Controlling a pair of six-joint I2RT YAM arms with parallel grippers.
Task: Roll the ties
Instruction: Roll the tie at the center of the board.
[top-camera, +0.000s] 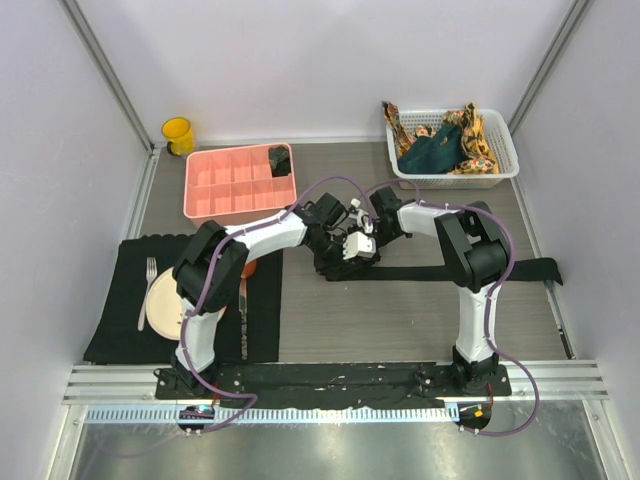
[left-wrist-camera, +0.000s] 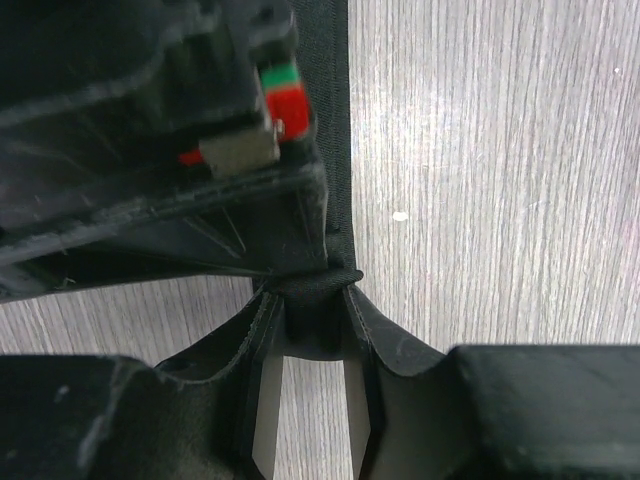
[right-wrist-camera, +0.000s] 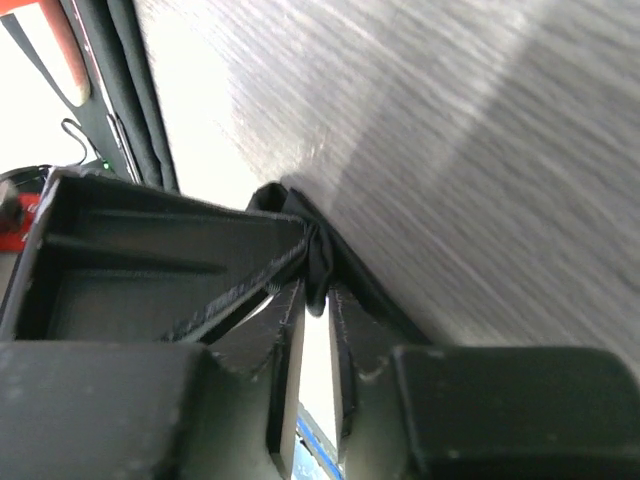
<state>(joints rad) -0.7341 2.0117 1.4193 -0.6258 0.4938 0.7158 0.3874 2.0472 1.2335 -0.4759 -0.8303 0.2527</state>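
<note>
**Bases (top-camera: 330, 378) up front, black tie (top-camera: 430, 272) across the table**

Nearest stood the two arm bases on a black plate, with a ribbed rail and a bare metal sheet in front of them. Beyond lay a grey wood-grain table (top-camera: 400, 320), closed in by pale walls with metal posts in the far corners.

At the left a black mat (top-camera: 115, 330) covered the near part of the table, and a fork (top-camera: 146, 290) and a plate (top-camera: 160, 300) lay on it. Behind the mat a yellow cup (top-camera: 178, 135) stood against the wall. Just right of the cup sat a pink tray (top-camera: 240, 182) of small compartments, with a dark object (top-camera: 279, 158) in its far right one.

At mid-table the two arms met. The left claw (left-wrist-camera: 312, 310) was nearly closed and pinched a bunched fold of the black tie at its tips. The right claw (right-wrist-camera: 315, 290), tip to tip with it, had its fingers narrowly apart with a fold of the same tie between them; whether they pressed it could not be told. From there the tie ran flat along the table to its right edge.

At the far right a white basket (top-camera: 505, 160) held a teal tie (top-camera: 430, 155) and orange patterned ties (top-camera: 472, 140), heaped and hanging over its rim.
</note>
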